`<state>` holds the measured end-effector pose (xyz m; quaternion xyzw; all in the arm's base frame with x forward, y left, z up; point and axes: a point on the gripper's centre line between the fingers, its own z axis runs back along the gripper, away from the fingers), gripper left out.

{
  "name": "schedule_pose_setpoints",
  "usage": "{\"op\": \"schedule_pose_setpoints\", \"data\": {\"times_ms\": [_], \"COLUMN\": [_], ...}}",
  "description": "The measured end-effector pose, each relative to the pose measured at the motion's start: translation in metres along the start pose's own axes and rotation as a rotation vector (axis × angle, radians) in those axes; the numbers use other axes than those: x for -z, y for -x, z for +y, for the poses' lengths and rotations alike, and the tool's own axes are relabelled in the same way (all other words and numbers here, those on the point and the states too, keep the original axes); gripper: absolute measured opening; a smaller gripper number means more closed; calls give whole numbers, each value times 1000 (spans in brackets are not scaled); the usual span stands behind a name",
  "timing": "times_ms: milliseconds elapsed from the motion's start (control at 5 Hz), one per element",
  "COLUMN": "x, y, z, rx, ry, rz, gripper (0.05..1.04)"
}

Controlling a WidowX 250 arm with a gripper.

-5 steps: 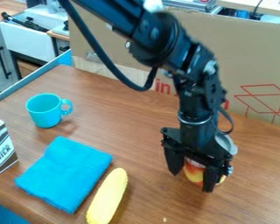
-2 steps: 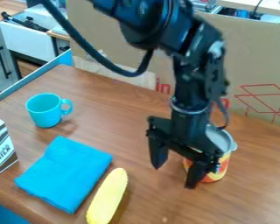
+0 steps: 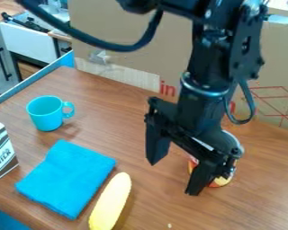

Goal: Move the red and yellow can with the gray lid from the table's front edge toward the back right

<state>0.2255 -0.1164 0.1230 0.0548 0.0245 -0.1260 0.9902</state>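
The gripper (image 3: 173,177) hangs open over the right half of the table, its two fingers spread with nothing between them. Behind its right finger stands a can (image 3: 221,181) with a red and yellow label, mostly hidden by the gripper. A yellow corn-like object (image 3: 111,202) lies at the front, left of the gripper. Left of that is a folded blue cloth (image 3: 66,177), flat on the wood. The turquoise mug (image 3: 47,114) stands upright behind the cloth, handle to the right.
A milk carton (image 3: 1,150) stands at the left edge of the wooden table (image 3: 116,108). A cardboard sheet (image 3: 128,54) walls off the back, and a blue rim (image 3: 32,81) runs along the left side.
The gripper has come away from over the can, leftward and toward the camera, and has turned somewhat. The can, cloth, mug, carton and yellow object keep their places.
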Motion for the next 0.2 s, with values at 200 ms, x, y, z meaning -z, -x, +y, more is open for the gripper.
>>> {"op": "schedule_pose_setpoints", "data": {"times_ms": [200], "x": [-1], "y": [1], "z": [0], "rx": [-7], "ry": [-1], "rz": [8], "gripper": [999]}}
